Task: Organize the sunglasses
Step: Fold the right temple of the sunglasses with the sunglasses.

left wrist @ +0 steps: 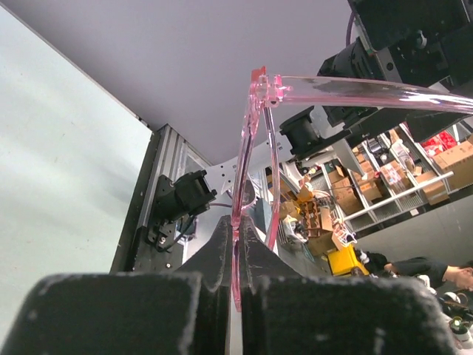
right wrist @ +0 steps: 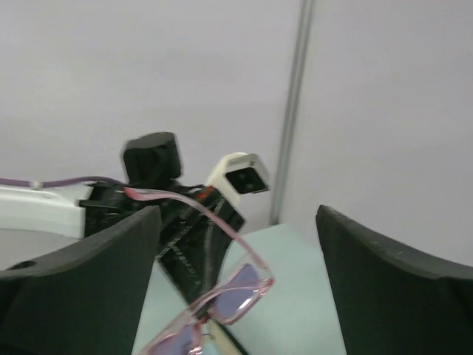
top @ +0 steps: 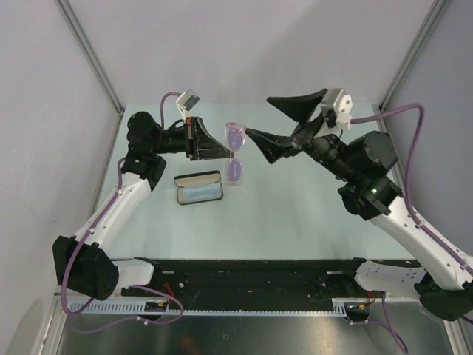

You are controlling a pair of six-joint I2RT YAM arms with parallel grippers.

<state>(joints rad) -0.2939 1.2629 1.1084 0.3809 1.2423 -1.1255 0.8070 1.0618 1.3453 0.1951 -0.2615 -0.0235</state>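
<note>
sunglasses [top: 236, 168]: 1 pair, pink frame, in the air beyond the case's [top: 199, 187] right end | left gripper [top: 224, 151]: clamped on the frame | right gripper [top: 259, 117]: spread wide, gripping nothing, up right of the case | case: 1, black, open on desk [top: 295, 214] | cloth [top: 201, 194]: 1, blue, inside case

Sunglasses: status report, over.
Left gripper shut on sunglasses, raised above table. Right gripper open beside the frame, not gripping. Black case on table nearby; nothing in the way.
</note>
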